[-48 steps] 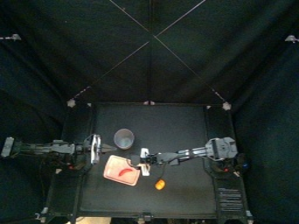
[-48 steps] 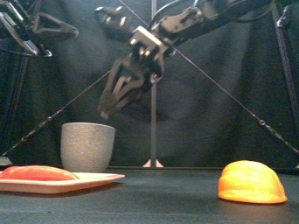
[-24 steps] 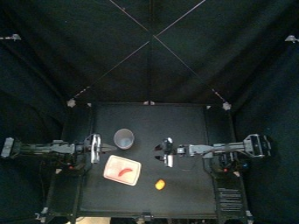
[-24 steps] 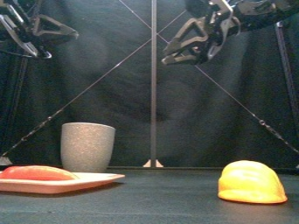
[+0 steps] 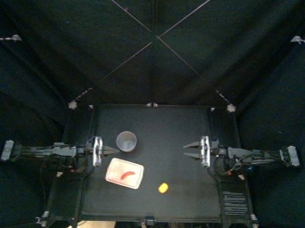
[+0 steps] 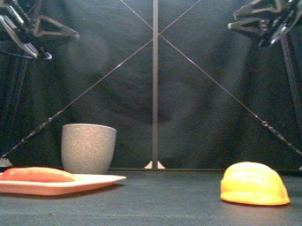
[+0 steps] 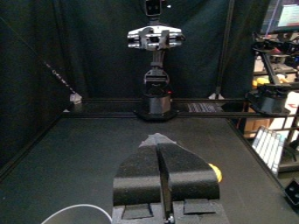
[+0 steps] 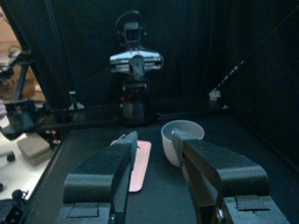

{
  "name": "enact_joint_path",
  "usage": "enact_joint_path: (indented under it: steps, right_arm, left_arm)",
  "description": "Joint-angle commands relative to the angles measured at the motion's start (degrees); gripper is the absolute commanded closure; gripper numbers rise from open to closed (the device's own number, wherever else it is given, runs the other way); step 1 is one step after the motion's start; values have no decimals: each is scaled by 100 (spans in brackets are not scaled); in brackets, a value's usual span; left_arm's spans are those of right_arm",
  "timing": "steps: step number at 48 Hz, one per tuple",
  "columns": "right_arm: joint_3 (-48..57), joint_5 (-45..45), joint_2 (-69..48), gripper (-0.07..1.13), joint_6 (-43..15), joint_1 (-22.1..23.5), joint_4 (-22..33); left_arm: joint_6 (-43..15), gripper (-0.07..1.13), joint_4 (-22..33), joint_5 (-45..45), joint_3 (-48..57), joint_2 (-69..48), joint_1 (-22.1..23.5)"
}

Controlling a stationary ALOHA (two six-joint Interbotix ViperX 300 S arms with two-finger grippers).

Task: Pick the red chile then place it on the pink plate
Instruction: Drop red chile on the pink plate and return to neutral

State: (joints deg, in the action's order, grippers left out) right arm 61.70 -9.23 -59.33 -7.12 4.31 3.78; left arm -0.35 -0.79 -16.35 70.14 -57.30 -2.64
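The red chile point(image 5: 123, 175) point(image 6: 39, 174) lies on the pink plate point(image 5: 114, 166) point(image 6: 94, 182), left of the table's middle. My right gripper point(image 5: 191, 148) point(image 6: 262, 18) point(image 8: 160, 144) hangs open and empty, high up and well to the right of the plate. Between its jaws the right wrist view shows the plate point(image 8: 138, 168) far off. My left gripper point(image 5: 103, 151) point(image 6: 33, 31) point(image 7: 158, 142) rests shut at the left, just behind the plate.
A tall grey speckled cup point(image 5: 127, 139) point(image 6: 88, 147) point(image 8: 184, 140) stands right behind the plate. An orange toy point(image 5: 163, 187) point(image 6: 255, 184) point(image 7: 216, 173) lies near the front, right of the plate.
My right arm has pulled back from over the plate to the table's right side, rising, its gripper open. The chile stays on the plate. The left arm has not moved.
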Motion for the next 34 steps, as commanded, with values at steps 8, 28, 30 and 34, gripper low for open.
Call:
enact_joint_path:
  steps: [8,28,30,34]
  right_arm:
    - [88,-44,-325,28,18,62,-35]
    - [132,-35,-220,28,9,246,-62]
    - [149,-35,-220,28,9,246,-62]
    - [193,-44,-211,28,9,246,-62]
  left_arm:
    - [0,109,-18,-35,-70,9,-9]
    - [-9,109,-62,-26,-53,-44,-26]
    - [-9,109,-62,-26,-62,-35,-44]
    - [-9,109,-62,-26,-62,-44,-62]
